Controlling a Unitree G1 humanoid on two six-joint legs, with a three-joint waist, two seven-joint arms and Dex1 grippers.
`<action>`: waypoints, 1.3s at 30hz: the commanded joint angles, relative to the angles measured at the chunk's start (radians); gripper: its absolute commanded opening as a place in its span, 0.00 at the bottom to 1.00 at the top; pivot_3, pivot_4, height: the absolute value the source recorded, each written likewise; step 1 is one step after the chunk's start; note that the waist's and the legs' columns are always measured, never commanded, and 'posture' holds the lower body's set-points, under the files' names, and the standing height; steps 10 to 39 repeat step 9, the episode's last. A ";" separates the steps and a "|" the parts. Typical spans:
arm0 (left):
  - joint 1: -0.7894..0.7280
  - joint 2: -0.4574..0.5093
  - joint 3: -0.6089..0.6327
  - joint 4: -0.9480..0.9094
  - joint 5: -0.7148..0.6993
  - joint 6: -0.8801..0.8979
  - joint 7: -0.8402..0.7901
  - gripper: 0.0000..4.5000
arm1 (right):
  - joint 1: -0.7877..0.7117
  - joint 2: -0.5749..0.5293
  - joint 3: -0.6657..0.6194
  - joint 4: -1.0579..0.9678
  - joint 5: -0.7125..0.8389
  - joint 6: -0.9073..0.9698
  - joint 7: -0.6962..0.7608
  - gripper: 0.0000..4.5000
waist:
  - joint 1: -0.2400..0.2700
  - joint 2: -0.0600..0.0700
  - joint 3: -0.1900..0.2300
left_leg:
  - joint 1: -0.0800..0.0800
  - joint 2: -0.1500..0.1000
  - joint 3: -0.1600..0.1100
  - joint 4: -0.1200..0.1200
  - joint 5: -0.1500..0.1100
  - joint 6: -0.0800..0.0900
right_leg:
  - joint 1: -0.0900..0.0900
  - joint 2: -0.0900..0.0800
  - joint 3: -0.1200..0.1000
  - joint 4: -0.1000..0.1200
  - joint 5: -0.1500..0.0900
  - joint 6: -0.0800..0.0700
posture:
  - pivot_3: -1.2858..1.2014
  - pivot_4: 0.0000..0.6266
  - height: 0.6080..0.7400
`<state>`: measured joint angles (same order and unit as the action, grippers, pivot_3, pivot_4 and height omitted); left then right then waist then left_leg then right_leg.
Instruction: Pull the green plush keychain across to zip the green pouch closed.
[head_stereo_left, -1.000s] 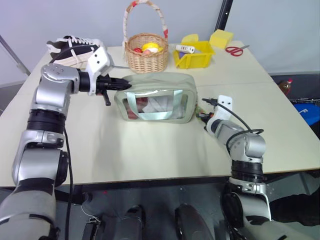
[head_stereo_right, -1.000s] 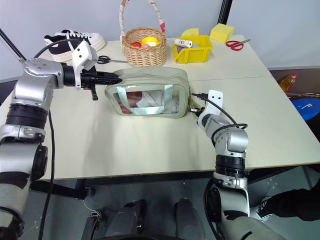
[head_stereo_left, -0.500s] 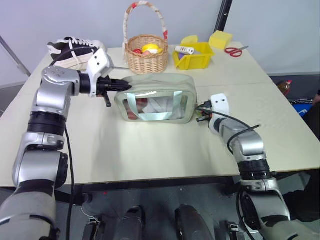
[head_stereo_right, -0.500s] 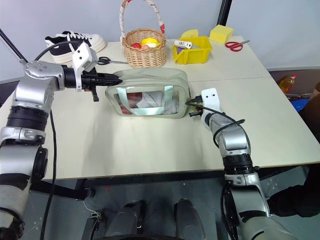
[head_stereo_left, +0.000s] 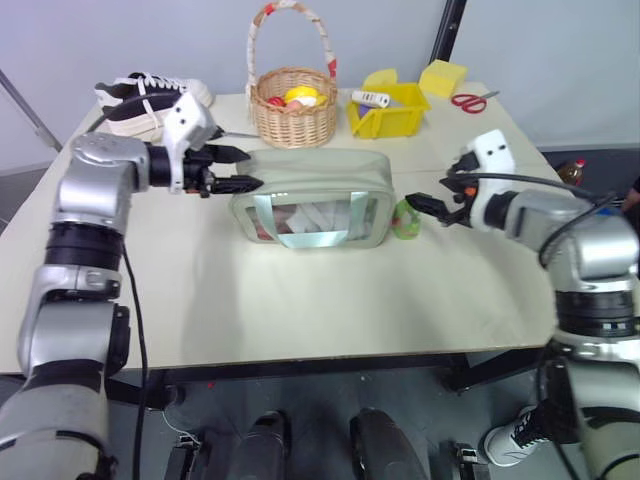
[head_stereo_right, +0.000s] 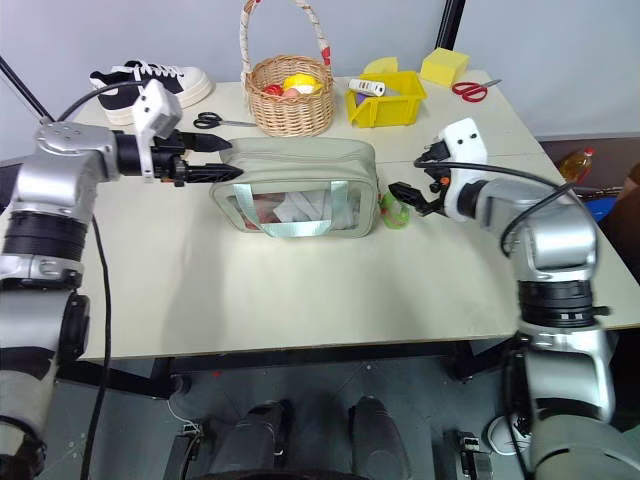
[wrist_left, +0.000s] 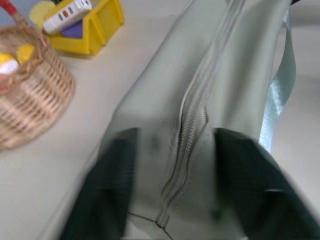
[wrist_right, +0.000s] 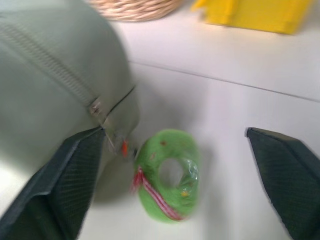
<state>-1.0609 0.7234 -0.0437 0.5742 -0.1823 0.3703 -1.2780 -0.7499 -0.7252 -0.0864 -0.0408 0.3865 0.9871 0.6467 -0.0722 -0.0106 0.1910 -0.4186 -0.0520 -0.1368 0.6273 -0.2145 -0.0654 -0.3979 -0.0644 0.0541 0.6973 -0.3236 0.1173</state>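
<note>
The bench (head_stereo_left: 300, 300) is seen carrying everything; the green pouch (head_stereo_left: 312, 190) is taken as landmark and is found near the bench's middle, upright, its clear window facing the robot. In the left wrist view the zipper (wrist_left: 192, 145) is seen closed along the pouch's top.

Behind the pouch, a wicker basket (head_stereo_left: 292, 112) with yellow and red toys is noted. Behind and to the pouch's right, a yellow bin (head_stereo_left: 392, 110) is placed; further right, red scissors (head_stereo_left: 467, 100). Behind and to the pouch's left, a black-and-white sneaker (head_stereo_left: 150, 95) is seen.

The left pincer (head_stereo_left: 240, 168) is held at the pouch's left end, fingers spread wide to either side of the top edge, nothing gripped. The right pincer (head_stereo_left: 432, 205) is held just right of the pouch, jaws wide apart and empty.

The green plush keychain (head_stereo_left: 405, 220) is found lying on the bench at the pouch's right end, tethered to the zipper pull, beside the right pincer and untouched by it.
</note>
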 joint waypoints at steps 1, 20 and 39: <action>0.020 0.086 0.072 -0.065 -0.049 0.089 -0.017 0.99 | -0.029 -0.074 -0.016 -0.099 0.092 0.005 0.145 1.00 | -0.004 0.000 0.000 | 0.000 0.000 0.000 0.000 0.000 0.000 | 0.000 0.000 0.000 0.000 0.000 0.000 | 0.52 0.24 1.00; 0.215 0.179 0.155 -0.219 -0.093 0.177 0.052 0.99 | 0.039 -0.102 -0.043 -0.245 0.192 0.026 0.203 1.00 | 0.007 0.000 0.000 | -0.001 0.006 0.000 0.000 0.000 0.000 | 0.001 0.000 -0.001 -0.002 0.000 0.000 | 0.52 0.24 1.00; 0.215 0.179 0.155 -0.219 -0.093 0.177 0.052 0.99 | 0.039 -0.102 -0.043 -0.245 0.192 0.026 0.203 1.00 | 0.007 0.000 0.000 | -0.001 0.006 0.000 0.000 0.000 0.000 | 0.001 0.000 -0.001 -0.002 0.000 0.000 | 0.52 0.24 1.00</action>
